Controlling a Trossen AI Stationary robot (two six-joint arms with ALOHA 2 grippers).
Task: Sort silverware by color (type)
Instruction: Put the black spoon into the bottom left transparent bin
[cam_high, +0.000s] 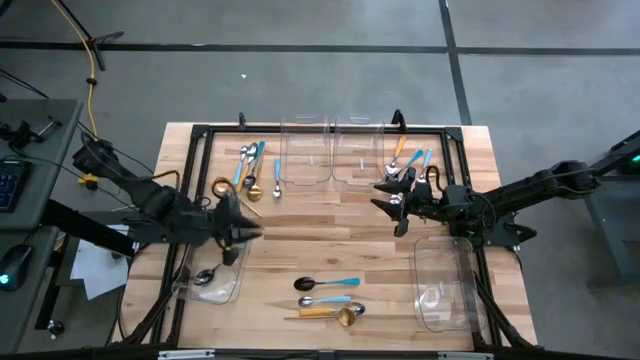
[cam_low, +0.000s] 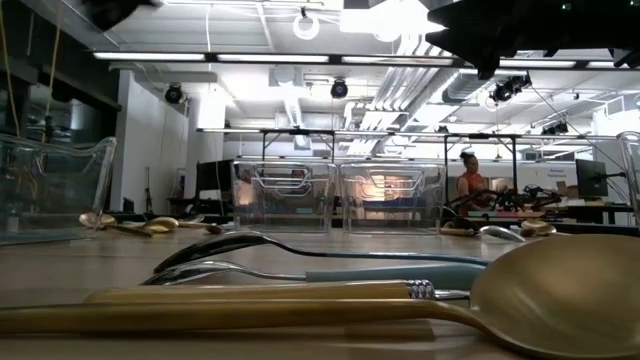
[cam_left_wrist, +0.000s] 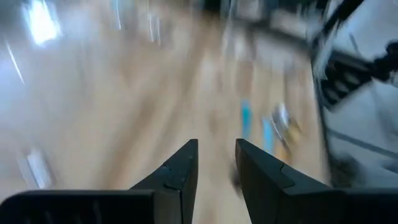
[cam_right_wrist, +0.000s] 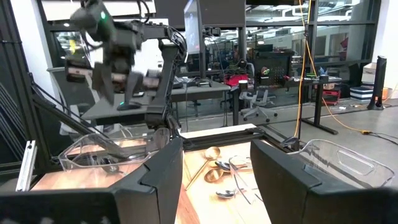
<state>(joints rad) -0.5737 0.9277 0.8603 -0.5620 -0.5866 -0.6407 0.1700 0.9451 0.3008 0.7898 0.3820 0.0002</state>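
Note:
In the high view the silverware lies in groups. Several blue-handled pieces (cam_high: 250, 165) and a gold spoon (cam_high: 222, 187) lie far left. Orange and blue-handled ones (cam_high: 410, 160) lie far right. A dark-headed spoon (cam_high: 325, 284), a light-blue one (cam_high: 328, 300) and a gold-headed one (cam_high: 335, 314) lie near the middle. One spoon (cam_high: 205, 277) lies inside the near-left bin (cam_high: 228, 290). My left gripper (cam_high: 250, 232) hovers by that bin's far right corner, open and empty (cam_left_wrist: 216, 152). My right gripper (cam_high: 383, 196) hovers right of centre, open and empty (cam_right_wrist: 216, 165).
Two clear bins (cam_high: 305, 150) (cam_high: 358, 150) stand side by side at the far edge, and another clear bin (cam_high: 445, 285) sits near right. A black frame (cam_high: 200, 135) borders the table. Bare wood lies between the two grippers. A person (cam_low: 468, 180) sits in the room behind.

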